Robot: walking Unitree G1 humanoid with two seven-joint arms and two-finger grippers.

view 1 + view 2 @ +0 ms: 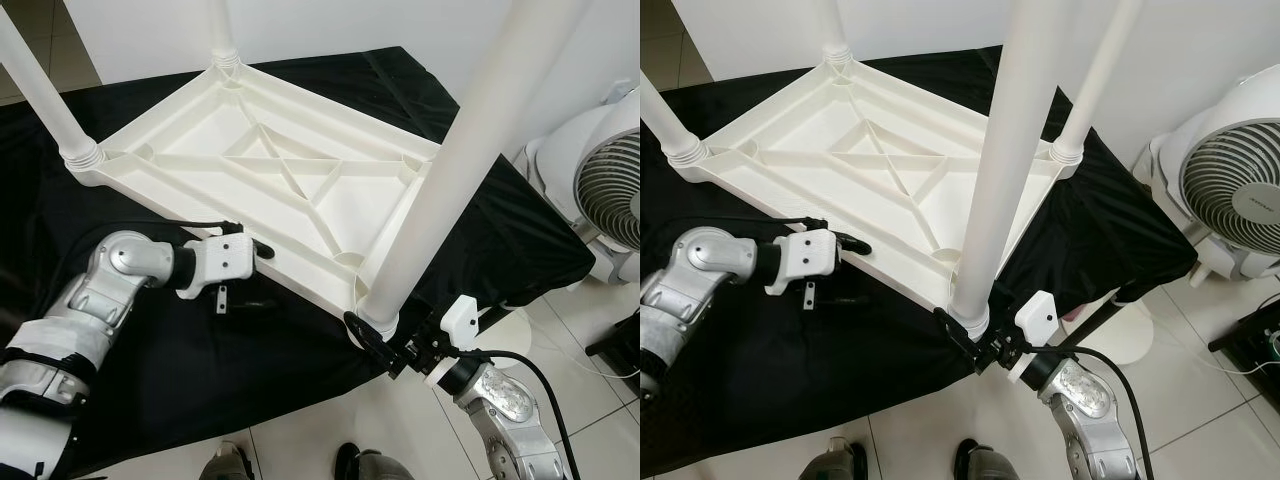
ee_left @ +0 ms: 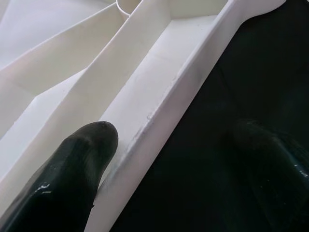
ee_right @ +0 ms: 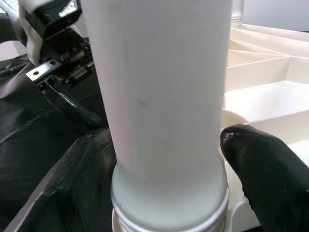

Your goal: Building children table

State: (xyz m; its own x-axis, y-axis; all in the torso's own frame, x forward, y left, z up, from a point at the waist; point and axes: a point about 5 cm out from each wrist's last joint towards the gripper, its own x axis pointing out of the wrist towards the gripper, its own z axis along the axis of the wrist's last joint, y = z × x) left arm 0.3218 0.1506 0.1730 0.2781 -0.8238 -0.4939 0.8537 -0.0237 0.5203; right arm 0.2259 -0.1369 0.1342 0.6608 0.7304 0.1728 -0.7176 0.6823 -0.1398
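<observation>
A white plastic children's table [image 1: 270,160] lies upside down on a black cloth [image 1: 200,350], with white legs standing up from its corners. My right gripper [image 1: 375,340] is shut on the base of the near leg [image 1: 450,170], one black finger [image 3: 260,164] on each side of it. My left gripper [image 1: 262,250] stands open across the table's front rim [image 2: 183,92]. One of its fingers [image 2: 72,179] rests inside the rim; the other is blurred over the cloth outside.
A white floor fan [image 1: 1230,180] stands on the tiled floor to the right, close to the cloth's corner. A person's shoes [image 1: 225,465] show at the near edge. A white wall lies behind the table.
</observation>
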